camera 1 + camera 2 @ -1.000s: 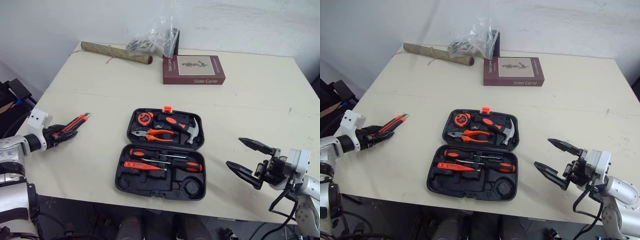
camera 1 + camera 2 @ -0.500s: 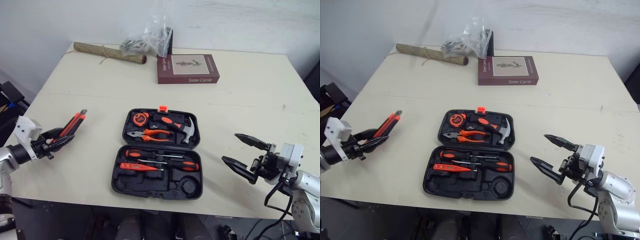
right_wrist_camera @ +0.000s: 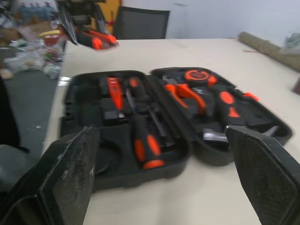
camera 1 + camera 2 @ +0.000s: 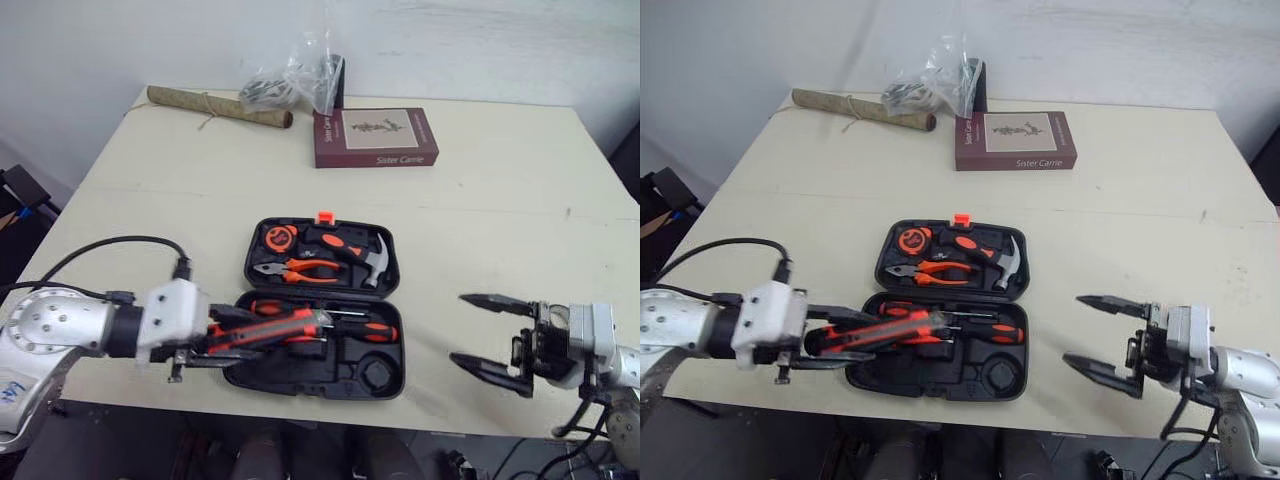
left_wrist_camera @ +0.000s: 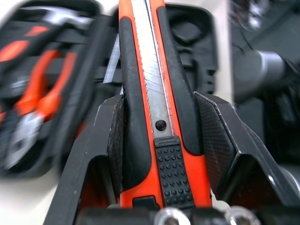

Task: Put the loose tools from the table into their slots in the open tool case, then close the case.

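The open black tool case [image 4: 300, 375] lies at the table's middle front. Its lid half holds a tape measure [image 4: 280, 237], pliers [image 4: 300, 270] and a hammer [image 4: 358, 250]; the near half holds screwdrivers [image 4: 365, 331]. My left gripper [image 4: 240, 335] is shut on an orange-and-black utility knife [image 4: 270, 327], which hangs over the left part of the near half. In the left wrist view the knife [image 5: 150, 93] sits between both pads [image 5: 117, 136]. My right gripper [image 4: 458, 328] stands open to the right of the case, nothing in it.
A dark red book [image 4: 375, 138], a brown paper roll [image 4: 220, 105] and a clear plastic bag [image 4: 295, 80] lie along the far side of the table. The table's front edge [image 4: 420, 408] runs close below the case. A dark chair [image 3: 140, 21] stands beyond the table.
My left arm has swung in from the table's left side, carrying the knife over the case's near half. The right gripper has turned slightly and stays open.
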You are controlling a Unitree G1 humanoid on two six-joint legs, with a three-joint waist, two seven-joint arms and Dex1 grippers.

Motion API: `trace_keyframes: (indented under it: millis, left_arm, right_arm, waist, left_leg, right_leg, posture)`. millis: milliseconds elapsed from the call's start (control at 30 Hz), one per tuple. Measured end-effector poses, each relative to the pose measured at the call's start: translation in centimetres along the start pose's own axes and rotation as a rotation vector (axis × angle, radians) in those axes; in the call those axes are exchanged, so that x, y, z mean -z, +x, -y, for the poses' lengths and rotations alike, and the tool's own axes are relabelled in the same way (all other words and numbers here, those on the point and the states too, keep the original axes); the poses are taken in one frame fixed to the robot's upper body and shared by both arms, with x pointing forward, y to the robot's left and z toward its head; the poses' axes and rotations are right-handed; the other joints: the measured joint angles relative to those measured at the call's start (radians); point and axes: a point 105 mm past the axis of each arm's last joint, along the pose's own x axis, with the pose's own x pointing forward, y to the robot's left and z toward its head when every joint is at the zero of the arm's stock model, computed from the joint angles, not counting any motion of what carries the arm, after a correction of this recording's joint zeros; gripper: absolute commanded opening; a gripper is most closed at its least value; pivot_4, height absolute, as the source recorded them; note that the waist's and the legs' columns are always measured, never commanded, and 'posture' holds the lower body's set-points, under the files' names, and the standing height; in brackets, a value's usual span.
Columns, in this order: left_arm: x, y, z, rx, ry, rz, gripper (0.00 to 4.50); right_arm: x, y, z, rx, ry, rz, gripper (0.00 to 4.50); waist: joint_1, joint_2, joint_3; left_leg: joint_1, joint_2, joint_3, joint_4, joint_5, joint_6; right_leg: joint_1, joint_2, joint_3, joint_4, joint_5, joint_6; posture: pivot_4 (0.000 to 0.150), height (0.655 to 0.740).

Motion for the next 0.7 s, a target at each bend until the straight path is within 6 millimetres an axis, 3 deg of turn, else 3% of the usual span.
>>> trace_keyframes:
  millis: [133,333,467,700]
  left_arm:
    - [0.8,1.3,0.7,0.079,0.033,-0.088,1.59]
    - [2.3,1.4,0.4,0.118,0.078,-0.195,1.59]
    - [1.9,2.9,-0.5,0.128,0.114,-0.174,1.59]
    - [1.7,4.5,-0.4,0.183,0.106,-0.174,1.59]
  right_arm:
    - [0.1,0.4,-1.2,-0.079,0.011,0.009,4.5]
    - [0.0,0.7,-1.7,-0.121,0.011,0.014,4.5]
    - [0.0,0.9,-1.8,-0.127,0.012,0.015,4.5]
    - [0.2,0.8,-1.9,-0.115,0.024,0.011,4.5]
  waist:
    - [-0.003,0.0,0.0]
    - [0.002,0.0,0.0]
    - [0.015,0.0,0.0]
    - [0.023,0.0,0.0]
  left_leg:
    - [0.001,0.001,0.001,0.0,0.0,0.0]
    - [0.0,0.0,0.001,0.001,0.001,0.0]
    - [0.0,0.0,0.001,0.001,0.0,0.0]
    - [0.0,0.0,0.001,0.002,0.001,0.0]
  right_leg:
    - [0.0,0.001,0.001,0.0,0.0,0.0]
    - [-0.001,0.0,0.001,0.0,0.0,0.0]
    - [0.0,0.0,0.002,0.0,0.0,0.0]
    - [-0.001,0.001,0.002,0.001,0.0,0.0]
  posture:
    - [0.15,0.74]
    - [0.15,0.74]
    - [0.15,0.74]
    - [0.15,0.74]
